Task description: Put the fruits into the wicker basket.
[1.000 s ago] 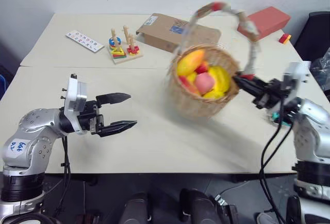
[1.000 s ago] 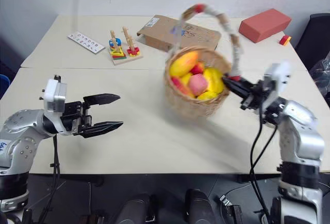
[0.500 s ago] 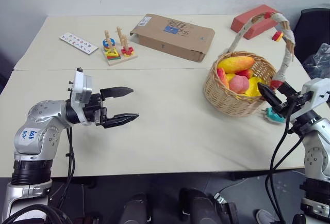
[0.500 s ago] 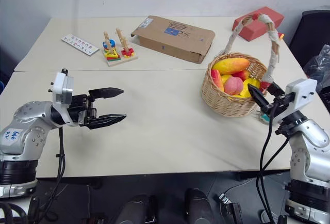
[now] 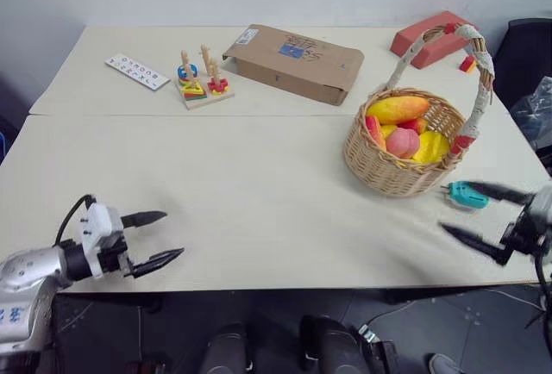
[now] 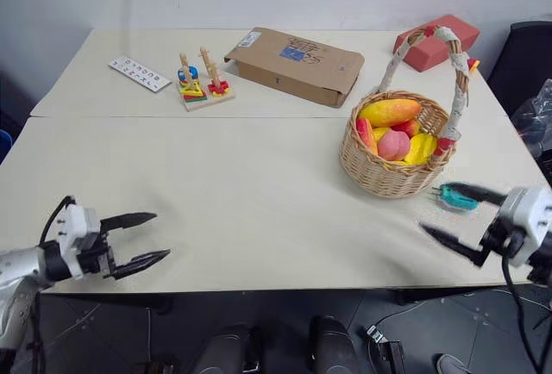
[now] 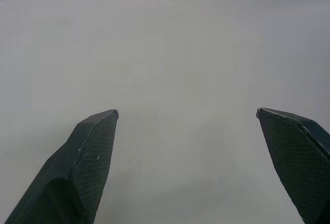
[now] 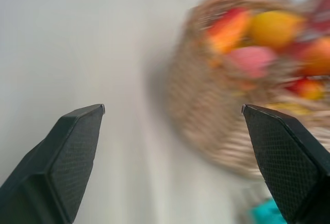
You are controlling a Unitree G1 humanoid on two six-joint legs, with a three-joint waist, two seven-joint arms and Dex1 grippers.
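Our right gripper (image 6: 457, 221) hangs open and empty at about four o'clock of the table (image 6: 259, 193), one finger above the teal gadget (image 6: 454, 197) and the other nearer the front edge. It holds nothing, and it stands apart from the basket (image 6: 392, 171) (in its wrist view the weave sits between the two wide black fingers (image 8: 72, 146)). Our left gripper (image 6: 142, 241) is open too, holding nothing, low at about eight o'clock by the near edge, with bare tabletop ahead of it.

The basket stands upright at about two o'clock, handle arched over it. Inside we see the peach (image 6: 394, 144), pink and round, in the middle, and the mango (image 6: 392, 112) lying across the far side, with other yellow and red fruit packed around them. No fruit lies loose on the table that we can see.

We judge the filling done; what is in hand looks like the wrap-up. The next move calls for little: keep both arms clear of the basket and the gadget, so nothing gets nudged.
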